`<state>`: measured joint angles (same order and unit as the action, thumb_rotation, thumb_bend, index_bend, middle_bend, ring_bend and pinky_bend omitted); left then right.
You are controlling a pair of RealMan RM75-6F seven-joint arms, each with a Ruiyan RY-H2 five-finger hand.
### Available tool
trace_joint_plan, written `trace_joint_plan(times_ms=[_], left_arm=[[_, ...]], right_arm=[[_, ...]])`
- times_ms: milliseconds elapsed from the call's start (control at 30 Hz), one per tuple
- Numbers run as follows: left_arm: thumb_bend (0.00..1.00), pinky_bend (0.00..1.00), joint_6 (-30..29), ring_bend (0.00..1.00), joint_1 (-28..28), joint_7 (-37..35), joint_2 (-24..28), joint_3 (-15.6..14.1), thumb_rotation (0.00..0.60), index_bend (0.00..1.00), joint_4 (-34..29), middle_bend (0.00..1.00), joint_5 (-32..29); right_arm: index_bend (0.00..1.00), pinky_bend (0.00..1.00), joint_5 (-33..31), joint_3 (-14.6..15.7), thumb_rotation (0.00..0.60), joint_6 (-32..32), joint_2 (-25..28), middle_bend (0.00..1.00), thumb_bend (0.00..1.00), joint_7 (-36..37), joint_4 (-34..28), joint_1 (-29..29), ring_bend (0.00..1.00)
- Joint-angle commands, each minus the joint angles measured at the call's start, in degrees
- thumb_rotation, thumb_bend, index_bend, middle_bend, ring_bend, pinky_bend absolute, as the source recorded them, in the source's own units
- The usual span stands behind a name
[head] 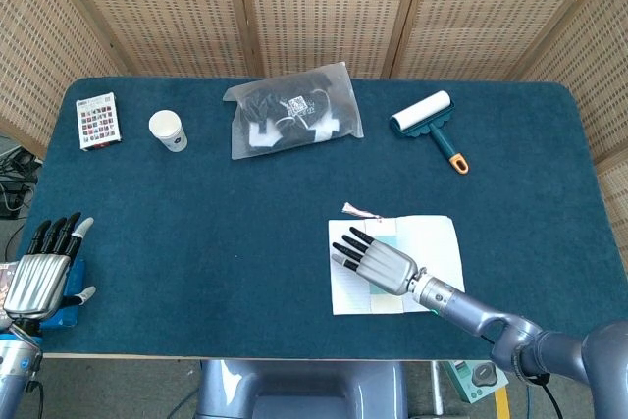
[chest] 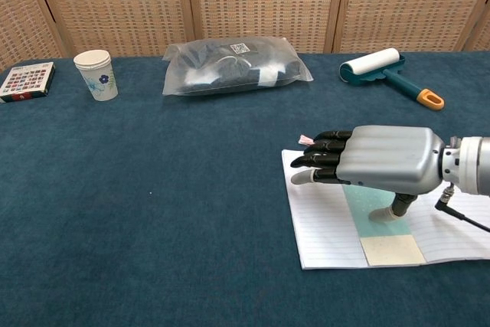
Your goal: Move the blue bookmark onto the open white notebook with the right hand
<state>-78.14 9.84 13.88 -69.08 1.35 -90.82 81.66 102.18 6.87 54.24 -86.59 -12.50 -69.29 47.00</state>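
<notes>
Right hand (chest: pixel 375 165) slides bookmark (chest: pixel 387 231) lying on notebook (chest: pixel 325 227).

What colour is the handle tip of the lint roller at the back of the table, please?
Orange, on the lint roller; clearest in the chest view.

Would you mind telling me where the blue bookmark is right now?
In the chest view the blue bookmark lies on the open white notebook at front right, under the right hand, whose thumb touches it.
</notes>
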Motion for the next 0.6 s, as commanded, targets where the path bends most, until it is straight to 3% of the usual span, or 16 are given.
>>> trace_joint_plan(times_ms=[33,600], left_arm=[[0.05,0.0,-0.05,0.0,-0.03,0.02,0.02,-0.05,0.6,0.0,-0.04,0.0,0.08],[0.05,0.0,-0.47,0.0,-0.17,0.02,0.13,-0.07,0.6,0.0,-0.29,0.0,0.46]], right_arm=[[0.0,0.0,0.1,0.06,0.6,0.14,0.11,0.0,0.06,-0.13,-0.08,-0.08,0.0],[0.0,0.0,-0.85,-1.01,0.6,0.91,0.31,0.0,0.06,-0.49,-0.62,-0.65,0.0]])
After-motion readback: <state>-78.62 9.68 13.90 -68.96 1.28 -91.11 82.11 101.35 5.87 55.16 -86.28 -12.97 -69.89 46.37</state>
